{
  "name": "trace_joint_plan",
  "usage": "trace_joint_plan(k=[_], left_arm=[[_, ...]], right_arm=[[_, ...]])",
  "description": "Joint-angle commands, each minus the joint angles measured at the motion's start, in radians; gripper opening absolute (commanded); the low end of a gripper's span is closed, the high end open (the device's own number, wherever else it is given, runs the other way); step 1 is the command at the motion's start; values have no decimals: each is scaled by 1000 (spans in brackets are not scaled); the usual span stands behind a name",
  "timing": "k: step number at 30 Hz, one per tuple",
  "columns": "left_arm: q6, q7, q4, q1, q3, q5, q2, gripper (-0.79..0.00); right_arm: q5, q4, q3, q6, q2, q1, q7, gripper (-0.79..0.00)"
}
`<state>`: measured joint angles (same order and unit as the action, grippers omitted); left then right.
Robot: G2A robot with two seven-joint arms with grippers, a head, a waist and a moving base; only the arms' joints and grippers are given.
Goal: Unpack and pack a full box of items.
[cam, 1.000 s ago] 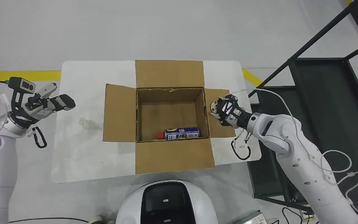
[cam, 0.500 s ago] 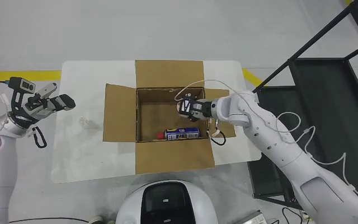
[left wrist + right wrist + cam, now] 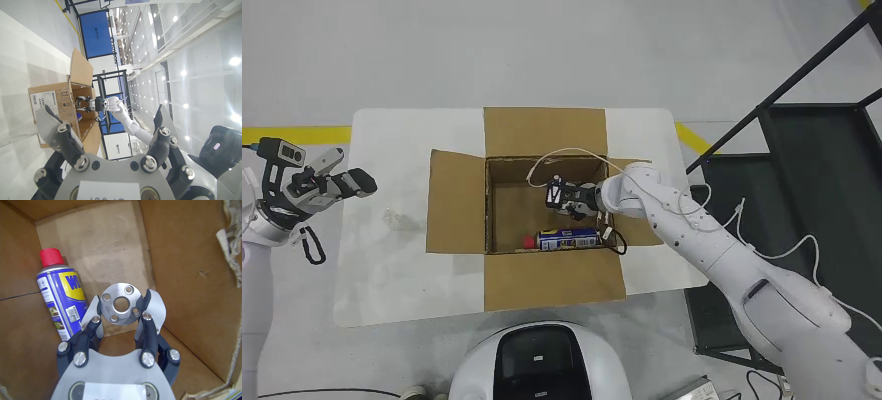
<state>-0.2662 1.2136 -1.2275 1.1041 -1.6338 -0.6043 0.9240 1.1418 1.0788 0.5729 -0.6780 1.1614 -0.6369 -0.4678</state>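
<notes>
Inside the box [image 3: 189, 275], above its floor and not resting on it, hangs the metal flange [image 3: 108, 308], a round disc with a centre hole and four smaller ones; my right gripper [image 3: 122, 296] has it pinched by the rim, one finger on each side, jaws closed only as far as the disc allows; beside it in the box lies the spray can [image 3: 60, 294], on its side along the wall nearest my body, red cap toward the box's left wall; I see nothing else on the box floor, and all four flaps lie open; outside the box, well off its left flap, my left gripper [image 3: 103, 115] hangs over the edge of the table [image 3: 392, 270] with its jaws spread wide and nothing between them; between it and the box lies what looks like a scrap of clear film [image 3: 397, 217]; my judgement: the box is far from full, so either the unpacking is nearly over, with flange and can the last pieces, or the packing has barely begun; which of the two I cannot tell
</notes>
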Motion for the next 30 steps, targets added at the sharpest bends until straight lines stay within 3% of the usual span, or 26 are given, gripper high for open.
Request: trace_joint_plan(k=[1,12,13,14,15,16,23,30], left_arm=[[0,0,0,0,0,0,0,0],[0,0,0,0,0,0,0,0],[0,0,0,0,0,0,0,0],[0,0,0,0,0,0,0,0],[0,0,0,0,0,0,0,0],[0,0,0,0,0,0,0,0],[0,0,0,0,0,0,0,0],[0,0,0,0,0,0,0,0]], right_arm=[[0,-45,-20,2,19,16,12,-785],[15,-217,-85,-12,100,72,60,-763],[17,-227,-87,-15,105,75,64,-659],[19,-236,-89,-18,109,79,66,-465],[23,-244,-92,-23,113,83,65,-200],[26,-251,-93,-28,117,85,67,0],[47,-255,-77,-62,119,94,101,0],[71,-154,7,-96,65,61,122,0]])
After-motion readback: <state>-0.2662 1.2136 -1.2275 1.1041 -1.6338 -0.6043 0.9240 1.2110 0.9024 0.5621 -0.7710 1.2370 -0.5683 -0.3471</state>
